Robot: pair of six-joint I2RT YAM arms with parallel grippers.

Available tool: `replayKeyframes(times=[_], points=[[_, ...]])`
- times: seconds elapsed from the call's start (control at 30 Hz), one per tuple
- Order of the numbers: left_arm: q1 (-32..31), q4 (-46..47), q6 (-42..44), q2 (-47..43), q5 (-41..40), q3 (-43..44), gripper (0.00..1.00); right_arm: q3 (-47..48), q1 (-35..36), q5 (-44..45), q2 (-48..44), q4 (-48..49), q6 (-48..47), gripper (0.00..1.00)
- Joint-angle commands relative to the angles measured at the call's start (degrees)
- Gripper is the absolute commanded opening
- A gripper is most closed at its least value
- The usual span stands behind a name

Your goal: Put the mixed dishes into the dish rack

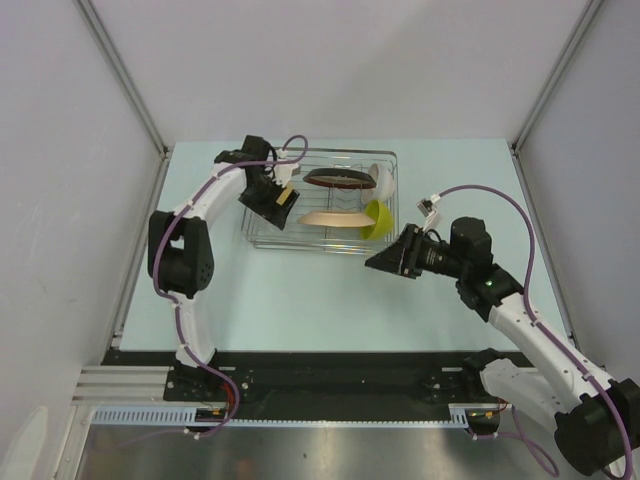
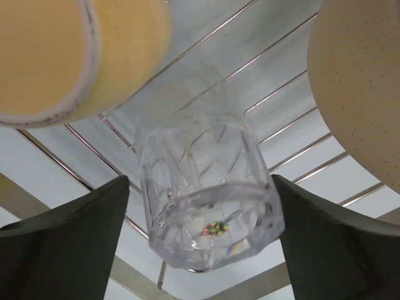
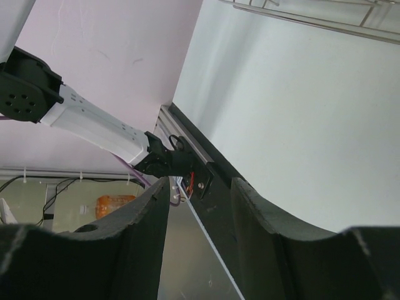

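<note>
The dish rack [image 1: 340, 152] stands at the back middle of the table. In it stand on edge a dark red-rimmed plate [image 1: 335, 179] and a beige plate [image 1: 330, 219], with a white bowl [image 1: 383, 181] and a lime-green bowl [image 1: 378, 220] at its right end. My left gripper [image 1: 275, 205] reaches into the rack's left end. In the left wrist view its fingers [image 2: 75, 237] stand open on both sides of the small clear glass [image 2: 209, 200], which rests on the rack wires [image 2: 281, 87]. The yellow mug [image 2: 62, 56] lies just beyond, and the beige plate [image 2: 362, 81] is on the right. My right gripper [image 1: 380, 262] is open and holds nothing.
White walls close in the table on the left, back and right. The right arm hovers just right of the rack's near corner. In the right wrist view the rack's edge [image 3: 312, 22] shows at the top and the left arm's base [image 3: 94, 125] lies far off.
</note>
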Motion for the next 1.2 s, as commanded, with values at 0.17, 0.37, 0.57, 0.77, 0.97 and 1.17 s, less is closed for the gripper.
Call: replayKeyframes(times=[0.17, 0.37, 0.57, 0.77, 0.97, 1.17], points=[[-0.9, 1.0, 1.1, -2.2, 1.0, 0.4, 1.0, -1.4, -0.3, -1.2, -0.8, 2.5, 0.8, 0.5], [-0.9, -0.6, 0.9, -5.7, 1.5, 2.1, 1.0, -1.4, -0.3, -0.7, -0.8, 2.8, 0.6, 0.57], [-0.9, -3.5, 0.7, -14.4, 1.3, 1.5, 1.0, 0.6, -0.3, 2.2, -0.9, -1.1, -2.7, 0.63], [-0.4, -5.7, 1.1, -25.9, -0.4, -1.2, 1.0, 8.2, -0.3, 17.2, -1.3, -15.5, -12.8, 0.68], [0.9, 0.7, -5.4, -41.9, 1.7, -12.5, 1.0, 17.6, 3.2, 32.4, 1.4, -24.6, -19.4, 1.0], [1.0, 8.9, -11.3, -56.9, 3.0, -29.6, 1.0, 23.7, 8.8, 37.9, 6.5, -27.2, -20.9, 1.0]])
